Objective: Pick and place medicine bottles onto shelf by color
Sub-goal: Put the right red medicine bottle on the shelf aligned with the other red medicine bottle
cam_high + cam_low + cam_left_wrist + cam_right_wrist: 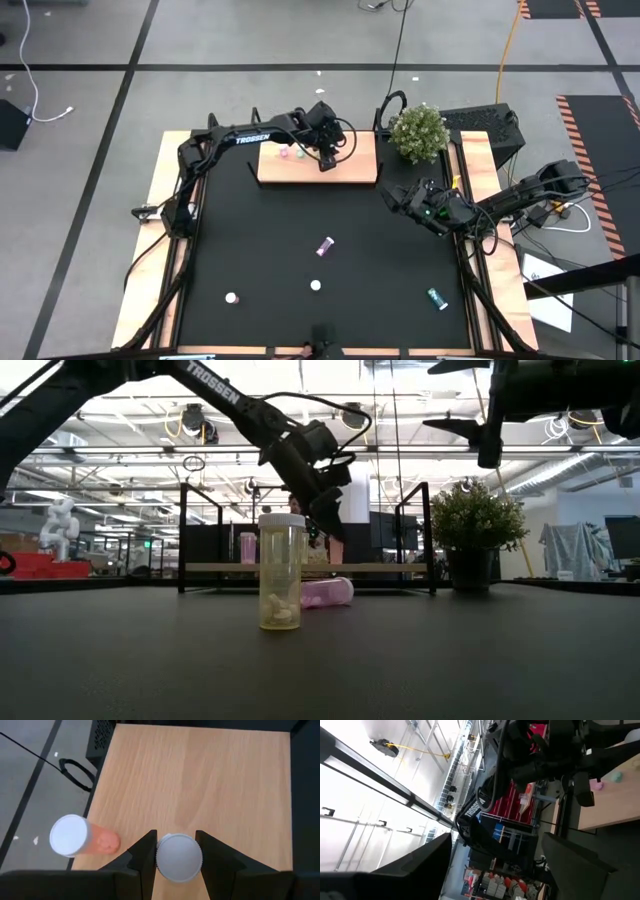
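The light-wood shelf (350, 160) stands at the table's far edge. My left gripper (327, 160) hovers over it, shut on a white-capped bottle (179, 857) whose body is hidden under its cap. A pink bottle (75, 836) stands upright on the board beside it, and a pale green one (298, 153) is close by. On the black table, a magenta bottle (325, 246) lies on its side, a yellowish bottle (281, 572) stands upright, and a teal bottle (437, 298) lies near the right front. My right gripper (400, 195) is raised and open at the right. My left gripper pinches the bottle's white cap (161, 856) by its two opposite sides, one finger (145, 852) on each. The fingers slant down at it from above. The cap faces up, so the bottle is upright; whether its base rests on the shelf I cannot tell.
A potted plant (418, 130) stands just right of the shelf. Another white-capped bottle (232, 298) stands near the front left. The shelf's black end brackets (428, 535) rise at both ends. Bare board (200, 780) lies beyond the held bottle.
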Controlling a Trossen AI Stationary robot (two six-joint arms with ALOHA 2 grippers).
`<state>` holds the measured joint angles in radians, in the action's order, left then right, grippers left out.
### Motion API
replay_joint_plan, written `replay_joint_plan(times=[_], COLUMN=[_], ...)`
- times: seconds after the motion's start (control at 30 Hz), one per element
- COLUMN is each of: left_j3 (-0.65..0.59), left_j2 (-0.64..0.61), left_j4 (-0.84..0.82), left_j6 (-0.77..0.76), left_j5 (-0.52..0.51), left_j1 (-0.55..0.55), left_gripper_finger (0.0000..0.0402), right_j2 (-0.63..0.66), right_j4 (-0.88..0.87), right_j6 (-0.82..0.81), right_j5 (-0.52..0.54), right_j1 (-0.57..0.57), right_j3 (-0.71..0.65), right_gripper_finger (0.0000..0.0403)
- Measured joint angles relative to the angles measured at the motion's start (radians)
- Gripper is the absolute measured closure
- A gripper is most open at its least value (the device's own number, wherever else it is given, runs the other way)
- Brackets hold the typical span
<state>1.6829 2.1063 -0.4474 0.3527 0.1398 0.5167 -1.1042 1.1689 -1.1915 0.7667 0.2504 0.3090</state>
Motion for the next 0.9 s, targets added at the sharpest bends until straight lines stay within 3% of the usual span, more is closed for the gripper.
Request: replay_joint_plan(times=[0.7,0.9], left_j3=[0.0,-0.001], left_j2=[0.019,-0.008], left_j4=[0.039,0.04], left_j6=[-0.042,-0.04], left_j5=[-0.01,-0.018], left_j1=[0.0,0.002], left_gripper_finger=[0.0269,0.0245], right_j2=[0.0,0.0], right_j4=[0.0,0.0], right_j6=[-0.027,-0.027], right_j5=[-0.039,-0.043], right_j1=[0.0,0.0], right_j3=[0.001,0.001], right_gripper_finger=[0.0101,0.0101])
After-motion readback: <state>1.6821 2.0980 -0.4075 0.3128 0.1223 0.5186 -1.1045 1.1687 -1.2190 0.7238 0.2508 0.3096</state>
